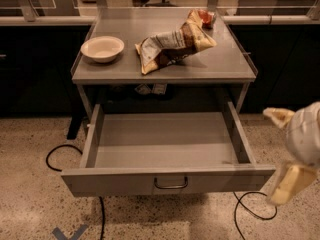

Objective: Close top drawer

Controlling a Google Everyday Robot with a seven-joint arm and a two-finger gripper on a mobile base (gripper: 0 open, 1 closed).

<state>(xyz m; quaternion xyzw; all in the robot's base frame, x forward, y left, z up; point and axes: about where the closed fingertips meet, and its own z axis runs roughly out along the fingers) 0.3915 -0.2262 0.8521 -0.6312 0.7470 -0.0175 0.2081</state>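
Though beside one drawer (120,182), end effector (281,151)

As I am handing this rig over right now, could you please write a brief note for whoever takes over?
The end effector is open and holds nothing. It hangs off the right front corner of the wide grey metal top drawer, not touching it.
The drawer is pulled far out and empty, small dark wire handle facing the camera.
Done: nothing yet.
Left: reach the front panel and push the drawer shut.
On the tabletop: round white bowl, crumpled snack bag.
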